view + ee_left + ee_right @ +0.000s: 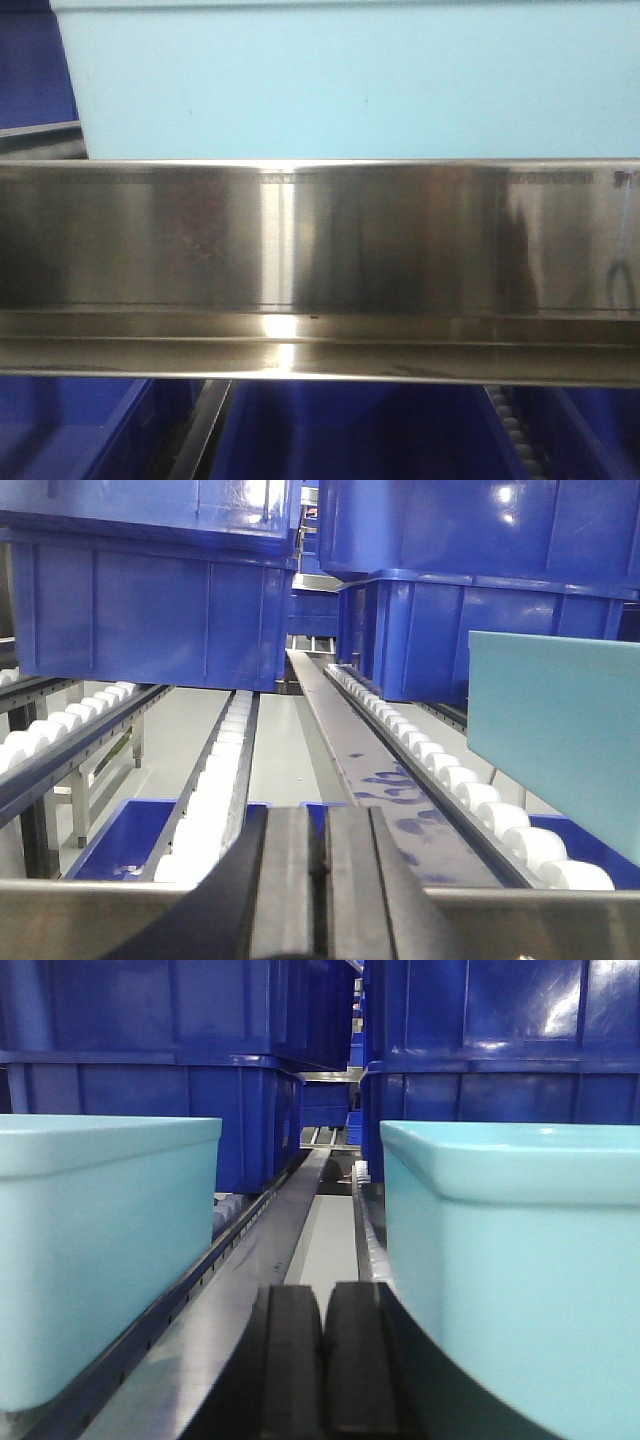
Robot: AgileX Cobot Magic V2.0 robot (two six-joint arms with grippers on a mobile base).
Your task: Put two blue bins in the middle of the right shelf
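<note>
Two pale blue bins stand on the roller shelf in the right wrist view, one at the left (100, 1250) and one at the right (520, 1270). My right gripper (323, 1305) is shut and empty, low in the lane between them. In the front view a pale bin wall (350, 80) fills the top, behind the steel shelf beam (320, 260). In the left wrist view one pale bin (560, 740) shows at the right edge. My left gripper (322, 830) is shut on nothing, pointing along the roller lane to the left of that bin.
Dark blue crates (150, 610) (480, 1040) are stacked at the back of the shelf. White roller tracks (440, 770) and a flat steel divider rail (350, 750) run away from me. More dark blue crates (350, 430) sit on the level below.
</note>
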